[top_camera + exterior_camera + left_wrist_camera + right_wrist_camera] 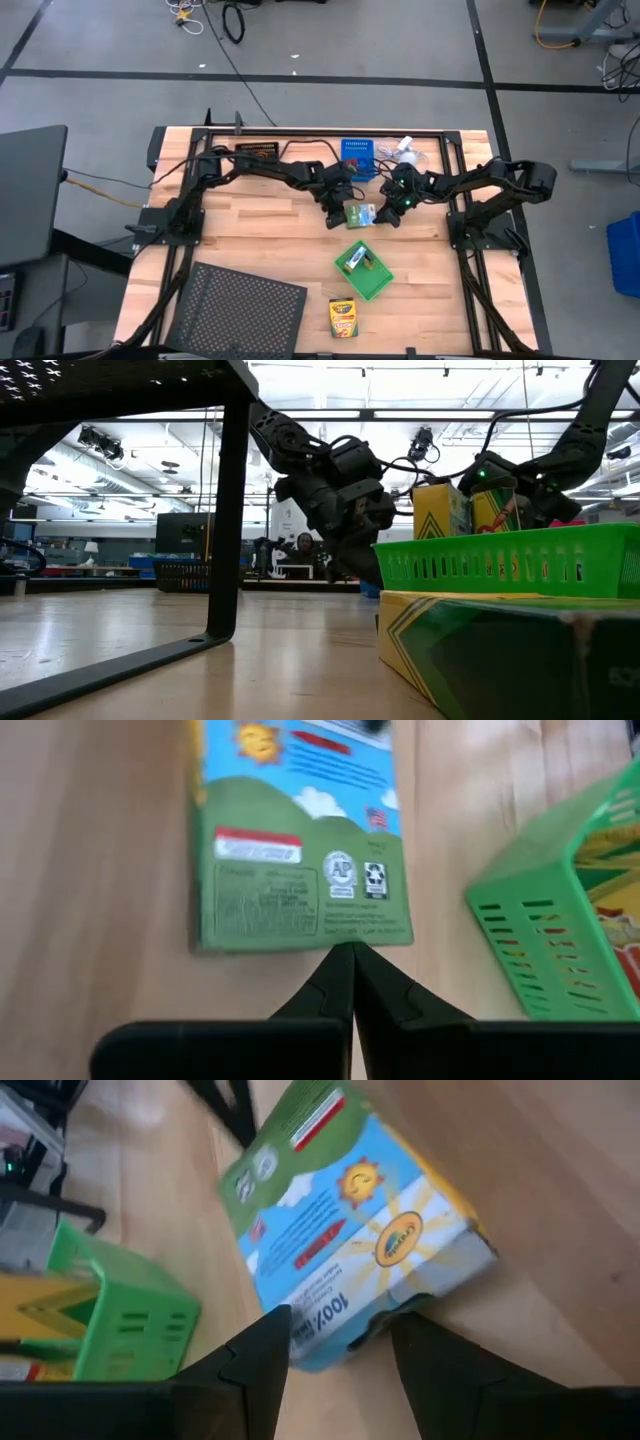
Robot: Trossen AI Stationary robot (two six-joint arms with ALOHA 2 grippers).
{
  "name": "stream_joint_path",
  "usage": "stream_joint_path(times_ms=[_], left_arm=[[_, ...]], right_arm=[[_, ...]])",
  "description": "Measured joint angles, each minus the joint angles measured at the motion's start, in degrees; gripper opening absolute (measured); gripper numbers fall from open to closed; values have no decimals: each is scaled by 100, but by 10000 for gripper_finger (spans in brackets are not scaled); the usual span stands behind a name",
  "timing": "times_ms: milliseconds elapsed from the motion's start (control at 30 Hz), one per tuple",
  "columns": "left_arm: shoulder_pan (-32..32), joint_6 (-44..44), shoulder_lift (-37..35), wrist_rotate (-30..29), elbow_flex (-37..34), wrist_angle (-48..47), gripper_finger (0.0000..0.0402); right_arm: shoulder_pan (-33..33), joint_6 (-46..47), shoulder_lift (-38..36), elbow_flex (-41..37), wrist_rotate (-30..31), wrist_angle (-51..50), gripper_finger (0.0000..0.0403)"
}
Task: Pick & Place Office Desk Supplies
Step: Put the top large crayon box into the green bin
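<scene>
Tabletop crayon box [350, 1230], half hidden, sits between right fingers [250, 1355]; left fingers [352, 990] together.

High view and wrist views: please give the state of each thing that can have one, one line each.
Left tool: shut, tips at the small box's edge.
Right tool: open, fingers astride one end of the small box.
Small box: lying flat on the table, between both tools.
Green bin: upright, holding supplies.
Crayon box: lying flat, closed.
Blue bin: upright.
</scene>
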Motion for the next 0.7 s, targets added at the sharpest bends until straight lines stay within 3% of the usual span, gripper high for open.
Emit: stream_joint_path(times_ms=[233, 533, 700], left_arm=[[-5, 90, 2, 3, 0, 49, 3], [-30, 162, 11, 125, -11, 181, 3], [-55, 258, 11, 74, -11, 206, 3]], right_arm=[[10, 116, 3, -6, 191, 122, 165], [11, -18, -5, 1, 193, 332, 15], [11, -247, -1, 1, 239, 520, 5]])
